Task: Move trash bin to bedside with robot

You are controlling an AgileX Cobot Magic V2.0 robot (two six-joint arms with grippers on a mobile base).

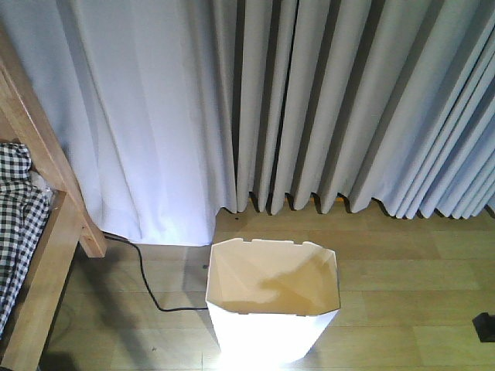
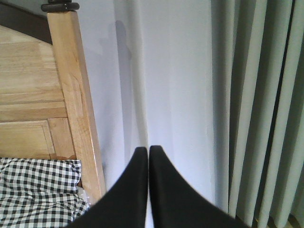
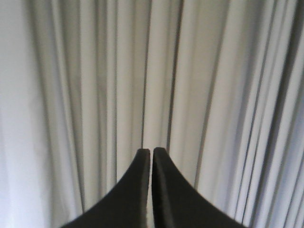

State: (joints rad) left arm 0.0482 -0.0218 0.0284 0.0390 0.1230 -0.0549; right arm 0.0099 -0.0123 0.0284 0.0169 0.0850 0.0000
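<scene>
Here, a bedroom corner: grey curtains point(image 1: 340, 100) fill the back wall, a wooden bed frame point(image 1: 46, 224) w/ checked bedding point(image 1: 15, 209) runs down the left edge, and plank floor point(image 1: 402, 270) lies between. The white trash bin point(image 1: 272, 309) stands upright on the floor, mouth open and seemingly nothing inside, right in front of the robot; it sits near the bed's corner post but apart from it, w/ a black cable point(image 1: 151, 290) snaking across the gap.

Neither arm touches the bin. The left claw point(image 2: 148, 151) is closed on nothing, tips together, aimed at the curtain beside the bed post point(image 2: 78, 104); the right claw point(image 3: 151, 153) is likewise closed and empty, facing curtain folds only.

Judgement: bin already close to bedside, so the scene fits either a base push mid-way toward the bed or a bin about delivered. Any further nudge would need to go leftward, minding the cable and keeping the light bin from tipping.
</scene>
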